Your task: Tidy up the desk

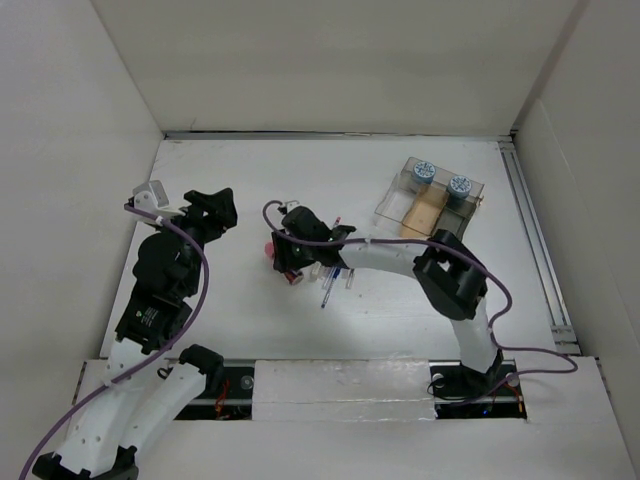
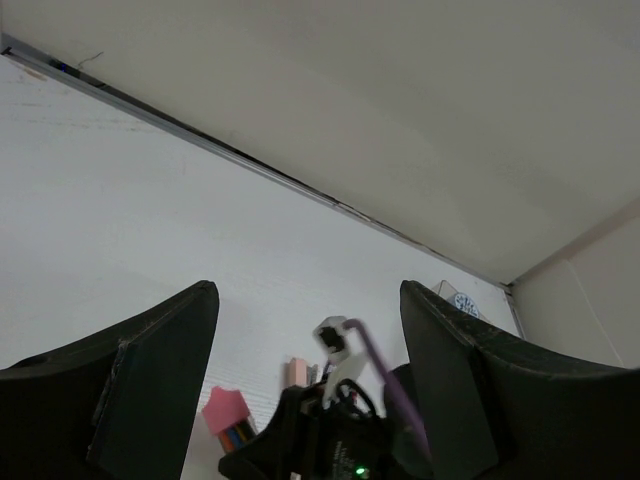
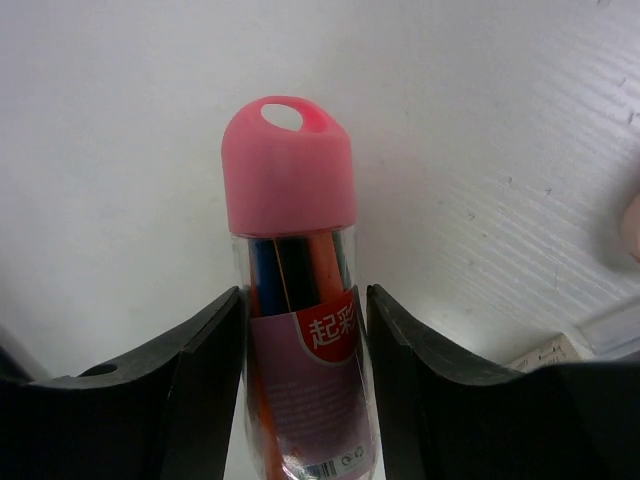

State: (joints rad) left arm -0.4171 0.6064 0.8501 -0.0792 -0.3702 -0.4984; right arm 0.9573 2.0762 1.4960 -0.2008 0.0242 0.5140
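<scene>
The white desk [image 1: 250, 170] holds a clear marker tube with a pink cap [image 3: 290, 170], lying flat; its cap shows in the top view [image 1: 268, 250] and the left wrist view [image 2: 225, 412]. My right gripper [image 3: 303, 300] is low over it [image 1: 285, 262], with its jaws closed against both sides of the tube's labelled body. My left gripper [image 1: 222, 212] is open and empty, raised to the left of the tube, and looks across the desk from its own view [image 2: 310, 300].
Loose pens [image 1: 330, 285] lie just right of the right gripper. A clear compartment box [image 1: 430, 192] with two blue-and-white items stands at the back right. A metal rail [image 1: 535, 240] runs along the desk's right edge. White walls enclose the desk.
</scene>
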